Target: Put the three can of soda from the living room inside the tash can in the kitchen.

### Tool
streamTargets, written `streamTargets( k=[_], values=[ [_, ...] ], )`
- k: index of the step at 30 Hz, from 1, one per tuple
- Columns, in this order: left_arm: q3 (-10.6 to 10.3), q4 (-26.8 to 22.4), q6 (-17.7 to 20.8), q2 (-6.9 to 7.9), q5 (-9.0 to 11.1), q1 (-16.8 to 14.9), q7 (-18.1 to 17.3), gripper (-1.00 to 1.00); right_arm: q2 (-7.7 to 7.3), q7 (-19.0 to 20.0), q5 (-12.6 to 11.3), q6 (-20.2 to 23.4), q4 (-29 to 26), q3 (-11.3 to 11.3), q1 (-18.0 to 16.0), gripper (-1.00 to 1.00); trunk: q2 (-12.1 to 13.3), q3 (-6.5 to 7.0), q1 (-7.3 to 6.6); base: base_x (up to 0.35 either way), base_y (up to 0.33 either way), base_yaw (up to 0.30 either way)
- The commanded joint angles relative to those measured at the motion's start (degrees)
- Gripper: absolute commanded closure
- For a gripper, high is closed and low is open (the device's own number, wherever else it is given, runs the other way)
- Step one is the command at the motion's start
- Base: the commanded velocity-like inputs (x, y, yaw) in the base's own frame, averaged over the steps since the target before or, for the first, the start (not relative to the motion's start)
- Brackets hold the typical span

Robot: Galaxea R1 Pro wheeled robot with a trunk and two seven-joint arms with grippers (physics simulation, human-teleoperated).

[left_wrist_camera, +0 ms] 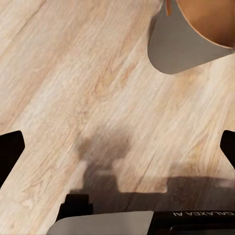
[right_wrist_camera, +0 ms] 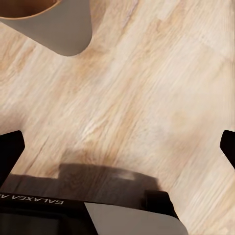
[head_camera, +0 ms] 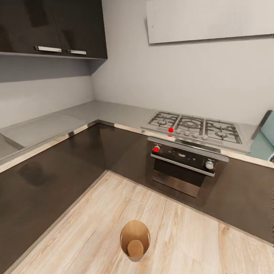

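Pale wood floor point(head_camera: 95, 228) fills the lower half of the head view, and the bin point(head_camera: 135, 240) stands on it at bottom centre, upright, its brown inside open to the camera. Nothing lies in the bin that I can make out; its round bottom looks bare.

Behind it, dark cabinets point(head_camera: 57, 179) run along the left side and turn the corner at mid frame. A grey counter point(head_camera: 95, 112) tops them. To the right of centre sits the black oven point(head_camera: 182, 167) with a gas hob point(head_camera: 194, 127) above it; red knobs show at the hob's front edge and on the oven panel. Dark wall cupboards point(head_camera: 53, 28) hang in the upper left. At the right edge, a pale-blue object point(head_camera: 264, 139) is partly cut off.

In the left wrist view, the left gripper point(left_wrist_camera: 117, 147) hangs above the floor, its dark fingertips point(left_wrist_camera: 10, 152) spread wide apart at the frame's edges, nothing between them; the bin's grey outer wall point(left_wrist_camera: 186, 46) shows in the upper right corner. In the right wrist view, the right gripper point(right_wrist_camera: 117, 147) is likewise spread and bare, with the bin's wall point(right_wrist_camera: 63, 32) in the upper left corner.
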Motion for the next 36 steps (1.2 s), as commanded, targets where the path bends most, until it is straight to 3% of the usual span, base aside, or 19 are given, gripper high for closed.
streamTargets(
  k=[1,36],
  values=[
    [0.0,0.0,0.0,0.0,0.0,0.0,0.0,-1.0,0.0,0.0,0.0,0.0,0.0,0.0,0.0,-1.0,0.0,0.0,0.0,0.062,-0.003,-0.224],
    [0.0,0.6,-1.0,0.0,0.0,0.0,0.0,-1.0,0.0,0.0,0.0,0.0,0.0,0.0,0.0,-1.0,0.0,0.0,0.0,0.004,0.0,-0.022]
  ],
)
